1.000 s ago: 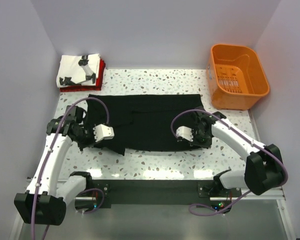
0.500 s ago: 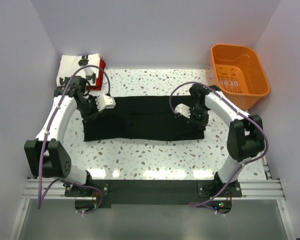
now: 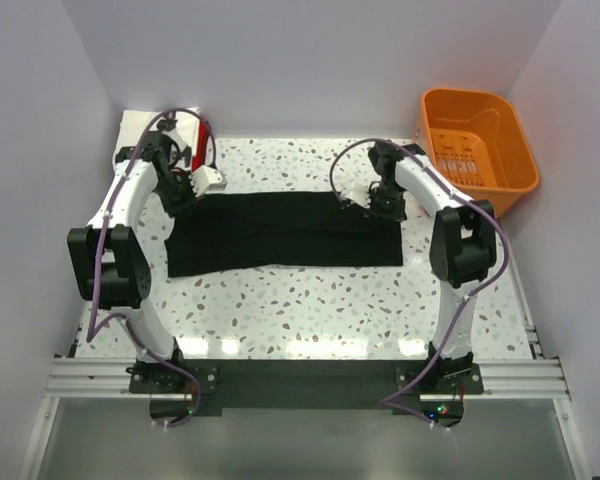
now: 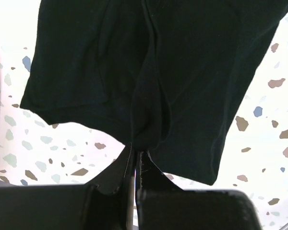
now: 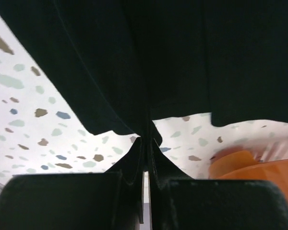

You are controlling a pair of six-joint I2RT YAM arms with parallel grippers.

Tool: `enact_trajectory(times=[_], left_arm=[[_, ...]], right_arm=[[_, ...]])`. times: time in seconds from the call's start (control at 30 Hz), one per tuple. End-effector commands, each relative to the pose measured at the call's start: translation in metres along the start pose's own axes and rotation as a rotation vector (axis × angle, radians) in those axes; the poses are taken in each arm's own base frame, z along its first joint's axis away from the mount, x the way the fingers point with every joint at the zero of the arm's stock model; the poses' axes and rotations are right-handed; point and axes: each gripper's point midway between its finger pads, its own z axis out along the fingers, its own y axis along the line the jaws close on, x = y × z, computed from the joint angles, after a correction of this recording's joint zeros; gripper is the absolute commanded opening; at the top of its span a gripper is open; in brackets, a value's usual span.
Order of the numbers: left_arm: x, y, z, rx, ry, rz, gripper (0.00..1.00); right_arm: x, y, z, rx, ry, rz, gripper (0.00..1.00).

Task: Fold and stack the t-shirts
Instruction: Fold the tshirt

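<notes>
The black t-shirt [image 3: 280, 230] lies across the middle of the table as a long folded band. My left gripper [image 3: 183, 192] is shut on its far left edge; the left wrist view shows the black cloth [image 4: 149, 72] pinched between the fingertips. My right gripper [image 3: 377, 197] is shut on its far right edge; the right wrist view shows the cloth [image 5: 149, 57] hanging from the closed jaws. The white t-shirt with black figures [image 3: 140, 128] and the red t-shirt [image 3: 202, 145] sit stacked at the back left corner, partly hidden by my left arm.
An orange plastic basket [image 3: 477, 150] stands at the back right, close to my right arm; its edge shows in the right wrist view [image 5: 254, 165]. Speckled tabletop [image 3: 300, 310] lies in front of the shirt. Walls close the left, back and right sides.
Both grippers have carried the near edge of the black t-shirt away from the bases toward the far edge, folding it in half into a narrower band. Both arms are now stretched far out.
</notes>
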Motion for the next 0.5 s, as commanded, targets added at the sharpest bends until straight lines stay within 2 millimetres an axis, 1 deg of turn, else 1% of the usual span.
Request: enact_trajectory(times=[0.0,0.1,0.3,0.47], left_arm=[[-0.011,0.027,-0.004,-0.063,-0.042,0.024,0.00],[-0.012,0.033,0.001,-0.068,-0.044,0.018,0.00],[-0.013,0.045,0.011,-0.076,-0.045,0.027,0.00],[-0.012,0.050,0.016,-0.080,-0.043,0.036,0.00]], right_arm=[[0.001,-0.017,-0.009,0.040,0.034,-0.037,0.00],[0.000,-0.025,-0.005,0.045,0.044,-0.043,0.00],[0.005,-0.037,0.000,0.073,0.067,-0.050,0.00],[0.008,-0.045,-0.002,0.090,0.073,-0.046,0.00]])
